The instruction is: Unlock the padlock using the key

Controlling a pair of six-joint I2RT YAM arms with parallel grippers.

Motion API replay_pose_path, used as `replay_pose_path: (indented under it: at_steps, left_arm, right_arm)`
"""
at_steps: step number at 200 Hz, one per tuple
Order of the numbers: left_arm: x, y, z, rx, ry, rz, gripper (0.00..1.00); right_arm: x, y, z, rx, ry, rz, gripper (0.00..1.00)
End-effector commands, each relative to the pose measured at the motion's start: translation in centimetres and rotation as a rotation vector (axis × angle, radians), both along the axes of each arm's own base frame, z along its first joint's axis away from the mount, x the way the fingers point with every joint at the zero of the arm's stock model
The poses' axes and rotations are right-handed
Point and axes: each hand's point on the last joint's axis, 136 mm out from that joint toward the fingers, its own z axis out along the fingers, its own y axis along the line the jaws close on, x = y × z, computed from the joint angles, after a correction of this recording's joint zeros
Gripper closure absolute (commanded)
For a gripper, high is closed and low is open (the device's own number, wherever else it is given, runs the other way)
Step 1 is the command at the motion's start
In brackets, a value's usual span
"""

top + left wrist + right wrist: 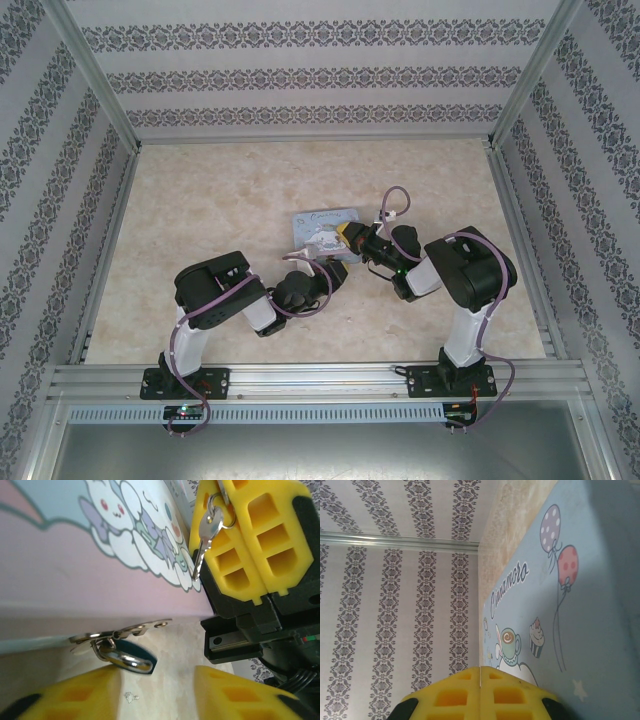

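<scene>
The padlock (131,659) hung from the hasp (125,630) at the near edge of the tin (75,580), just ahead of the left gripper (157,695), its fingers parted and empty. The right gripper (480,675), pinched tight, dangled the key (206,535).

Lab enclosure: aluminium frame (320,375), wallpapered walls (320,60).

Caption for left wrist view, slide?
Open left gripper facing the padlock on the tin's hasp; right gripper pinching the key.

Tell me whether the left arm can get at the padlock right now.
Probably yes. The padlock hangs from the tin's clasp just ahead of the left hand, whose fingers stand apart, with bare table between and nothing in the way.
</scene>
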Motion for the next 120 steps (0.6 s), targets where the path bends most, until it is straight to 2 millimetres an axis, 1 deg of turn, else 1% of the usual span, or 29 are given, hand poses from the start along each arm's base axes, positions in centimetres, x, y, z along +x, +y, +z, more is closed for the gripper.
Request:
replay_pose_path:
  at_steps: [1,19,50,90,120]
  left_arm:
    - [-1.1,2.0,-5.4,0.076,0.161,0.061,0.48]
    - [-1.0,2.1,-5.3,0.069,0.164,0.068,0.41]
    - [-1.1,2.3,-5.7,0.077,0.177,0.074,0.4]
    - [-1.1,2.4,-6.1,0.087,0.196,0.081,0.43]
    - [-1.3,2.8,-7.3,0.122,0.243,0.1,0.48]
  right_arm:
    - [0.0,-0.4,-0.4,0.005,0.003,-0.007,1.0]
    - [0.0,-0.4,-0.3,0.007,0.002,-0.007,1.0]
    - [-0.1,-0.5,-0.6,0.002,0.006,-0.009,1.0]
    - [-0.1,-0.6,-0.7,-0.001,0.008,-0.011,1.0]
    - [-0.2,-0.6,-0.7,0.0,0.01,-0.013,1.0]
